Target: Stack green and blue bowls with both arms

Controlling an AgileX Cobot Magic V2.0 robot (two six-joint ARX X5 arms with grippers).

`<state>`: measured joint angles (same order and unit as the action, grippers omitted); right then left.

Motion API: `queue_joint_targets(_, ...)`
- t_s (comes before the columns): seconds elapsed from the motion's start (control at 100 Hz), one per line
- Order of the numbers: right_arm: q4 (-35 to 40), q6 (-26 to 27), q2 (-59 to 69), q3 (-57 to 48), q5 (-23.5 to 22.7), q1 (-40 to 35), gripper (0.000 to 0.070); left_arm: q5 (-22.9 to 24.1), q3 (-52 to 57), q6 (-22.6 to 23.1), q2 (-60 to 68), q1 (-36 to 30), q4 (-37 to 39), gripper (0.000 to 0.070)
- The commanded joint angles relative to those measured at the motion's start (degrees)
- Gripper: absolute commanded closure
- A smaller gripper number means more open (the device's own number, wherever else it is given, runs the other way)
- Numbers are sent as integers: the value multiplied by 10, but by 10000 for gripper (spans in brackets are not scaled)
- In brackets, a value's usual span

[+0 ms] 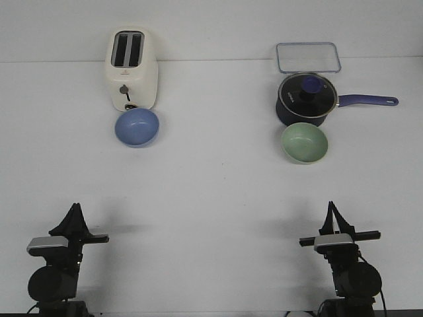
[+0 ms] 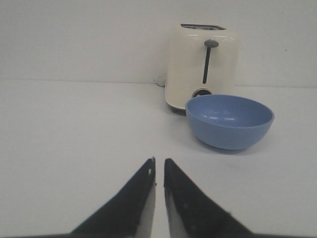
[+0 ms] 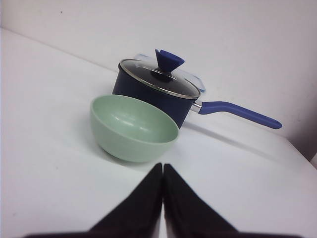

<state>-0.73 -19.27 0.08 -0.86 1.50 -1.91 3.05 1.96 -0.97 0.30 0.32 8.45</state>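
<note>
The blue bowl (image 1: 137, 127) stands upright at the back left, just in front of a toaster; it also shows in the left wrist view (image 2: 229, 121). The green bowl (image 1: 305, 142) stands upright at the back right, just in front of a saucepan, and shows in the right wrist view (image 3: 132, 128). My left gripper (image 1: 75, 206) (image 2: 159, 159) is at the near left, well short of the blue bowl, empty, its jaws nearly together with a thin slit between them. My right gripper (image 1: 330, 205) (image 3: 163, 165) is at the near right, well short of the green bowl, shut and empty.
A cream toaster (image 1: 132, 69) stands right behind the blue bowl. A dark navy saucepan (image 1: 307, 99) with a glass lid stands right behind the green bowl, its blue handle (image 1: 370, 100) pointing right. A clear rectangular container (image 1: 308, 57) lies behind the pan.
</note>
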Motion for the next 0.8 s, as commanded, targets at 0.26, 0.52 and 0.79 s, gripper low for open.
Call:
queue_joint_targets(0.26,-9,-1,0,1,0,0,700,-1,-11,3,-1,0,6,685)
queue_joint_targets(0.52,-9,-1,0,1,0,0,700,-1,-11,3,-1,0,6,685)
queue_joint_targets(0.79,-11,28,0,1,-5,-1,700,-1,-11,3,-1,0,6,685)
